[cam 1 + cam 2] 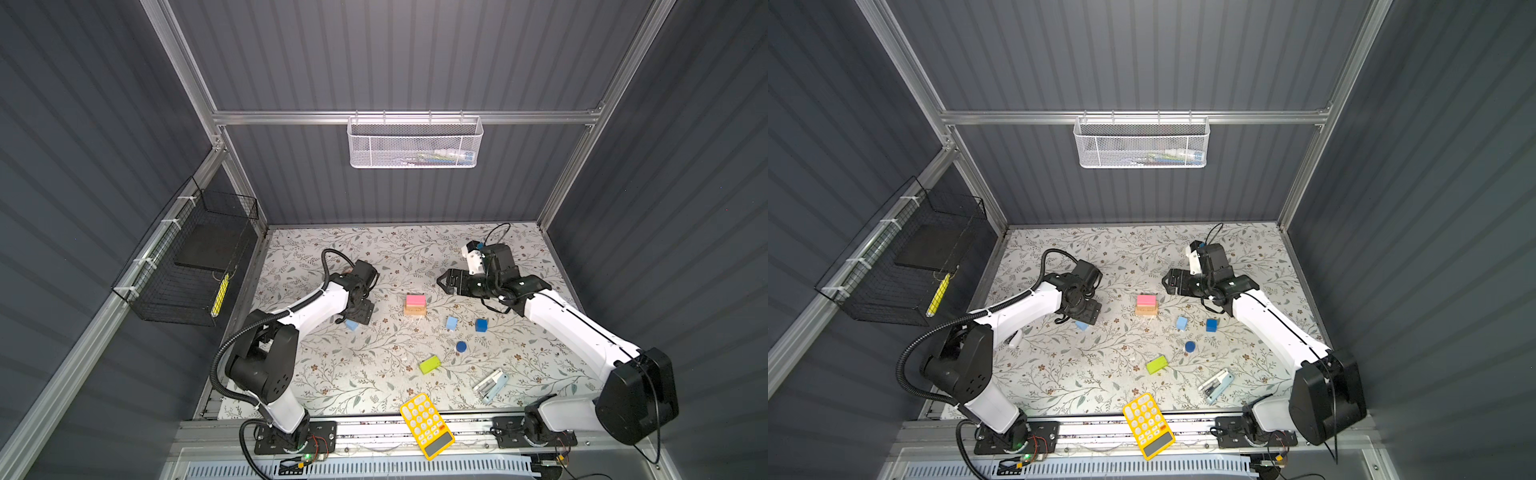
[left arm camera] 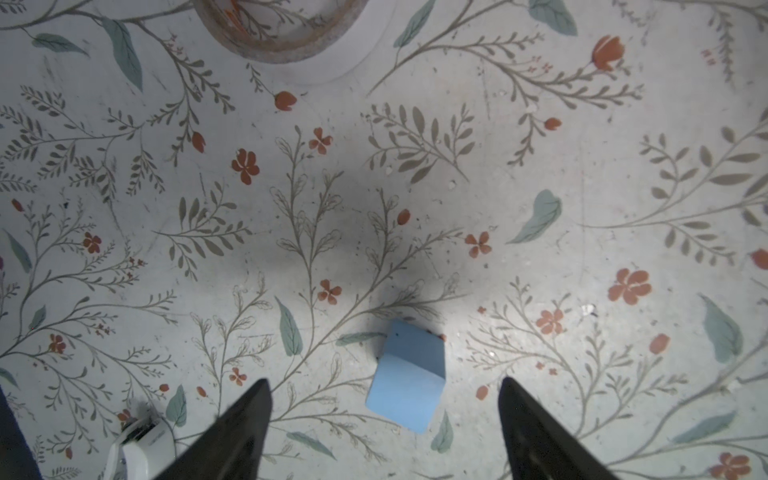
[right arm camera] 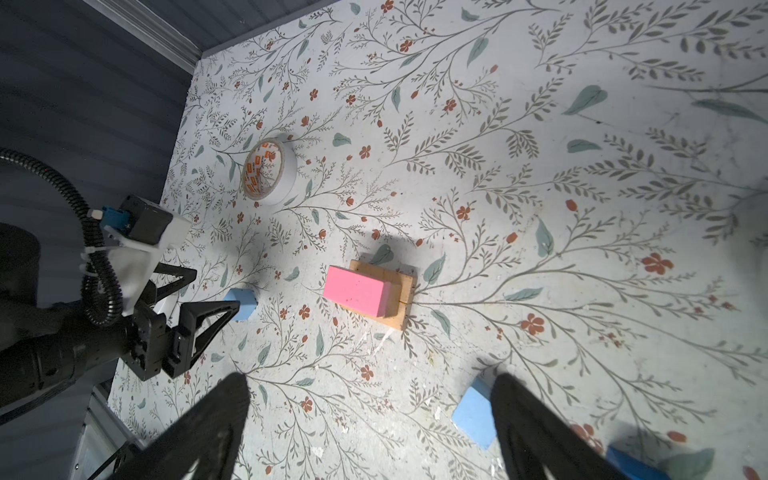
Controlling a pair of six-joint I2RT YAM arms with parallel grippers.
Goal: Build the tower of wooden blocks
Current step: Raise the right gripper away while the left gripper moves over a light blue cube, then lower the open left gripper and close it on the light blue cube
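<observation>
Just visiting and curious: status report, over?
Left jaws open above light-blue cube. Right jaws open, empty. Tower: pink bar on tan bars. Nothing blocking.

The tower (image 1: 414, 305) stands near the middle of the tabletop (image 1: 374, 257) and is partly built: the tan bars (image 3: 402, 305) lie flat as the base, and a pink bar (image 1: 415, 300) lies flat on top of them, slightly offset. All other blocks rest loose on the tabletop. The left light-blue cube (image 1: 352, 325) sits apart to the left of the tower. The right light-blue cube (image 1: 451, 323) sits to the tower's right, with the dark-blue cube (image 1: 481, 325) near it, further right. The dark-blue cylinder (image 1: 461, 346) stands on a flat end, nearer the front. The green bar (image 1: 430, 364) lies flat, angled, nearer the front still.
</observation>
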